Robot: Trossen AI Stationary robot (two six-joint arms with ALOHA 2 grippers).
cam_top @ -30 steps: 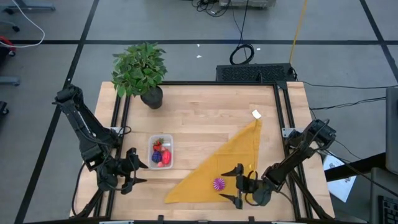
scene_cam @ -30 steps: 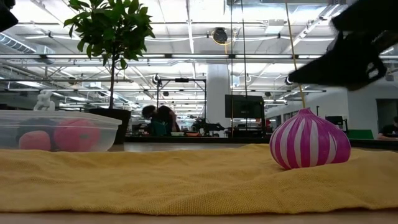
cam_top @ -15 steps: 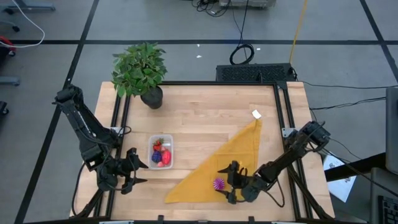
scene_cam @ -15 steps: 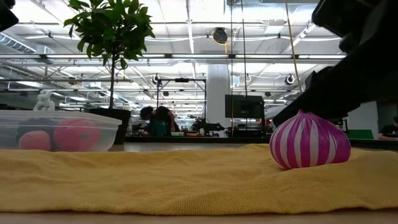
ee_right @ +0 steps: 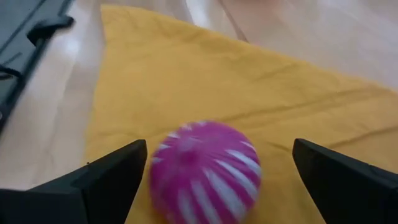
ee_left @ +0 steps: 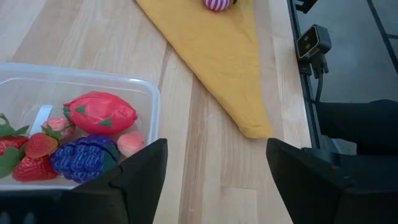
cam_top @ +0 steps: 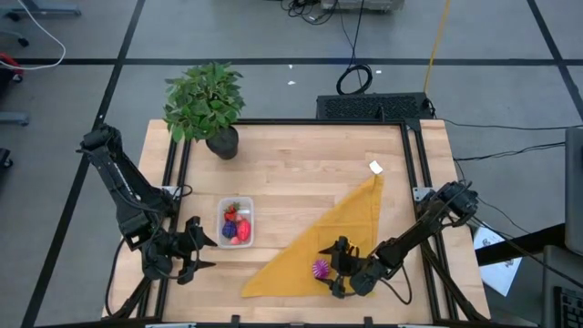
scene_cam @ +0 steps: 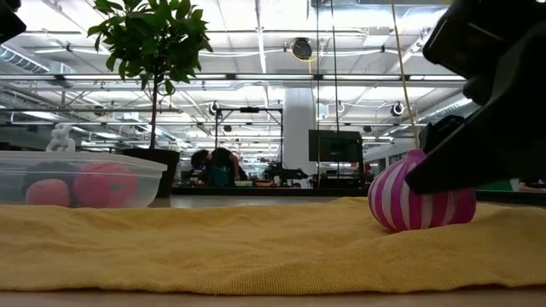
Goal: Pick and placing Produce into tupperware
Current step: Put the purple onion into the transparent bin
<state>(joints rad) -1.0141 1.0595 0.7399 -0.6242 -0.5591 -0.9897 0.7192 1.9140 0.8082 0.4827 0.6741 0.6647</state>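
your right gripper sits low on the yellow cloth, fingers spread wide on either side of the pink-and-white striped bulb, not yet clamping it. the bulb stands upright on the cloth, long axis vertical, narrow tip pointing up. your left gripper waits just beside the clear tupperware, fingers released, holding nothing. inside the tupperware lie strawberries, purple grapes and a red dragon fruit.

Sitting on the cloth right of the tupperware: striped ball; potted plant standing behind the tupperware.
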